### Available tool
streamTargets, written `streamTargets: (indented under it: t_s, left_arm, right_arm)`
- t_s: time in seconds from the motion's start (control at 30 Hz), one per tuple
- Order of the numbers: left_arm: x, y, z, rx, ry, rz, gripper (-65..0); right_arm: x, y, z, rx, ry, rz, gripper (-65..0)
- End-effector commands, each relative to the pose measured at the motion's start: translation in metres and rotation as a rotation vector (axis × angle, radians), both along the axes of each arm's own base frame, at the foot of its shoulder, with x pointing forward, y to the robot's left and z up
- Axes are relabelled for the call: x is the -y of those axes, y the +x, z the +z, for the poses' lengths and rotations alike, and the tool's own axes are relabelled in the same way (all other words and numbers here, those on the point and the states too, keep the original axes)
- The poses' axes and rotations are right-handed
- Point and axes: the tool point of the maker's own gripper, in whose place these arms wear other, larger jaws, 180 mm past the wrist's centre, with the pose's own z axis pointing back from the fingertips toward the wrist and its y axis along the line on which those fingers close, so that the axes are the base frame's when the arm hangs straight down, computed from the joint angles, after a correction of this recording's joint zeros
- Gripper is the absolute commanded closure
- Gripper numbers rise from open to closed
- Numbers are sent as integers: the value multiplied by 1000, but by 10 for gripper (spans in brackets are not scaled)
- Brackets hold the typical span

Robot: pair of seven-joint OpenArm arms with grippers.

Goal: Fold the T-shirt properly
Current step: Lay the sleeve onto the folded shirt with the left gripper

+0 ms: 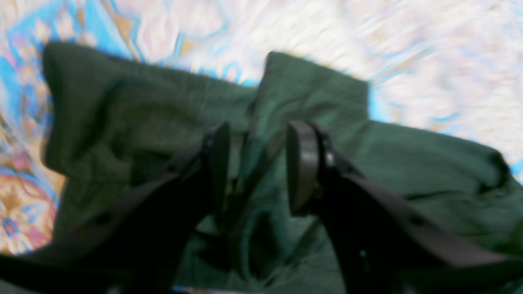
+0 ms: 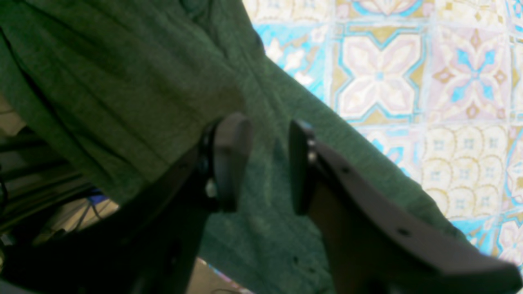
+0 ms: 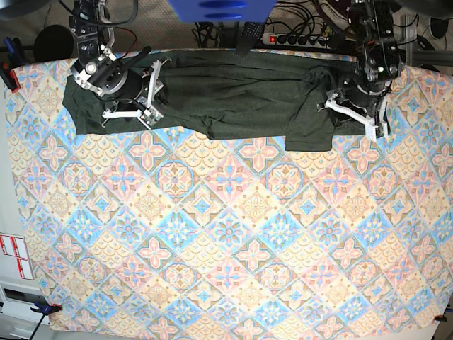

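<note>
The dark green T-shirt [image 3: 233, 95] lies stretched along the far edge of the table, crumpled at both ends, with a folded flap hanging toward the middle on the right [image 3: 311, 131]. My right gripper [image 3: 150, 99] is over the shirt's left end. In the right wrist view it [image 2: 263, 130] is open, jaws apart above the shirt's fabric [image 2: 122, 81]. My left gripper [image 3: 354, 117] is over the shirt's right end. In the blurred left wrist view it [image 1: 259, 134] is open above rumpled folds of the shirt [image 1: 143, 106].
A tile-patterned cloth [image 3: 226, 234] covers the table. A power strip and cables [image 3: 297, 39] lie behind the far edge. A clamp [image 3: 42, 308] sits at the front left corner. In the right wrist view the table edge and a dark frame [image 2: 36, 171] show past the shirt.
</note>
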Motion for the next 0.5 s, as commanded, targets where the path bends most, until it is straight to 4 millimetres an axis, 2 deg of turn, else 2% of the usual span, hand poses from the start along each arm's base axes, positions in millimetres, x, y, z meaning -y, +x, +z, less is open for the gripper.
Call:
streamTargets:
  t_s: [0.0,0.13,0.23,0.4,0.47]
  left_arm:
    - [0,13,3,21,-14,2,-289]
    - [1,21,-13,-30,-46,13,-333]
    - [15,22,-24,-57,-67,-19,-333]
    - [24,19,-43,-96,-86,-30,-331]
    - [32,18,-46,-90,-88,-52,-318]
  right_arm:
    - [-2,5,7,29,16,2,-192]
    - [-1,5,7,29,16,1,-192]
    - [-1,5,7,29,16,1,-192]
    - [-1,5,7,31,17,1,-192]
    - [-1,5,7,31,17,1,-192]
